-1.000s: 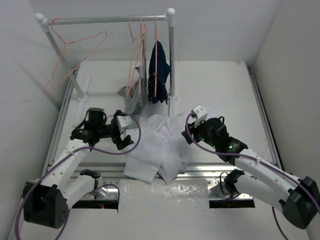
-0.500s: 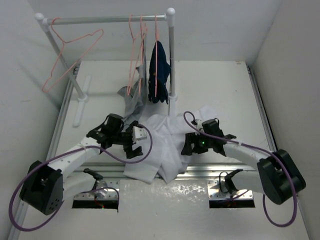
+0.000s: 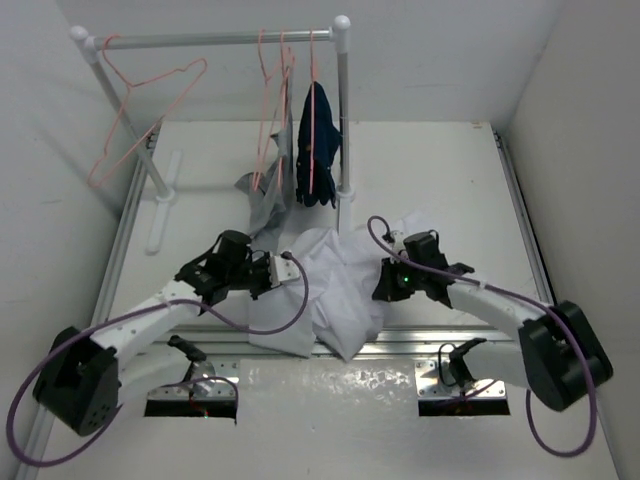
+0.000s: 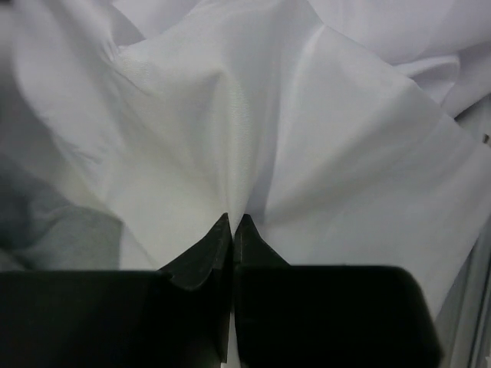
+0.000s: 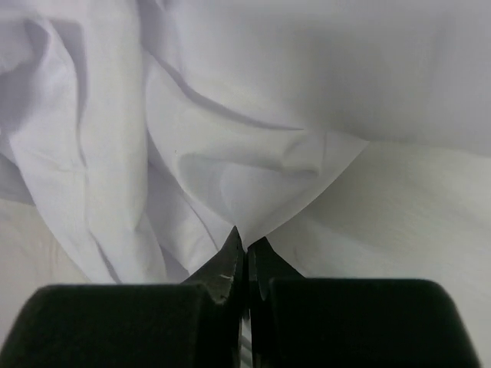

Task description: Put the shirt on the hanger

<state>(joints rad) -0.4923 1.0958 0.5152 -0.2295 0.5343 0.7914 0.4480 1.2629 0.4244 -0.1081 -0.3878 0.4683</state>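
Observation:
The white shirt (image 3: pixel 340 290) lies crumpled on the table between my two arms, near the front edge. My left gripper (image 3: pixel 296 274) is at its left side, shut on a raised fold of the cloth (image 4: pixel 230 153), with the tips (image 4: pixel 232 222) pinched together. My right gripper (image 3: pixel 379 285) is at the shirt's right side and is also shut on a pulled-up fold (image 5: pixel 253 184); the cloth runs into its closed tips (image 5: pixel 245 241). A salmon-pink wire hanger (image 3: pixel 160 78) hangs empty at the left end of the rail, far from both grippers.
The white tube rail (image 3: pixel 210 40) stands at the back on two posts. Other pink hangers (image 3: pixel 268 100) hang near its right end, with a navy-blue garment (image 3: pixel 318 145) and a grey garment (image 3: pixel 262 200) that reaches the table. White walls close in left and right.
Both arms moved in onto the shirt from either side and their jaws closed on its cloth. The shirt is bunched up more between them.

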